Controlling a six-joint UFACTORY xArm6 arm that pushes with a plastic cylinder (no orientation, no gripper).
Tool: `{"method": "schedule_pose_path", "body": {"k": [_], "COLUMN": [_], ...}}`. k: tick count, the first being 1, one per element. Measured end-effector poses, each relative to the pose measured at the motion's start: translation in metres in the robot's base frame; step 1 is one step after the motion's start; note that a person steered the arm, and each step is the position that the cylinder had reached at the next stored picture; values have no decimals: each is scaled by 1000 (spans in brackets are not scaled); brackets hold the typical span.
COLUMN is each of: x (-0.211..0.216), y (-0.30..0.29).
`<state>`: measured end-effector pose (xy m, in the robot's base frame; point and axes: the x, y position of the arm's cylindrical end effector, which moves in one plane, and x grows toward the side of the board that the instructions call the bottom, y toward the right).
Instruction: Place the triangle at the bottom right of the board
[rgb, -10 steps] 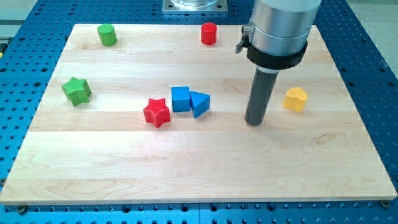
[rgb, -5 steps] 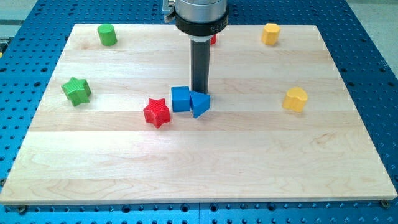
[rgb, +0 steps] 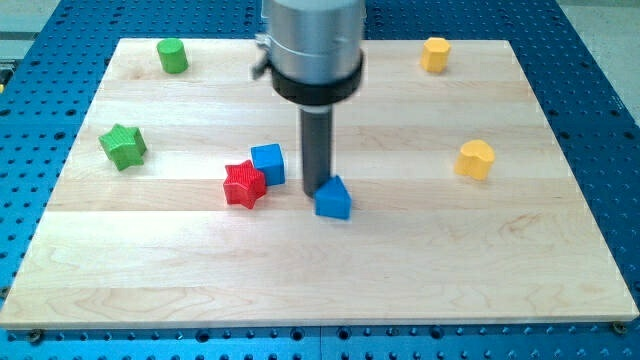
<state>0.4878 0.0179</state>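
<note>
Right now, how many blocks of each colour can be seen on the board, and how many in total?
Green: 2, a cylinder and a star.
Red: 1, a star.
Blue: 2, a cube and a triangle.
Yellow: 2, one at the view's top, one at the right.
Total: 7 visible.

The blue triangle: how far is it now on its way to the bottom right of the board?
Done: the blue triangle sits apart from the blue cube and red star. In hand: my tip touches its upper-left side. Left: it lies near the middle of the board, so nearly the whole push toward the view's bottom right remains.
</note>
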Motion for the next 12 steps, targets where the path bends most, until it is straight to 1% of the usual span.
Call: {"method": "schedule_pose_path", "body": {"k": [1, 2, 5, 6, 7, 9, 10, 11, 12], "x": [28, 36, 23, 53, 71, 69, 69, 60, 50], "y": [54, 74, -26, -38, 7, 117, 104, 68, 66]}}
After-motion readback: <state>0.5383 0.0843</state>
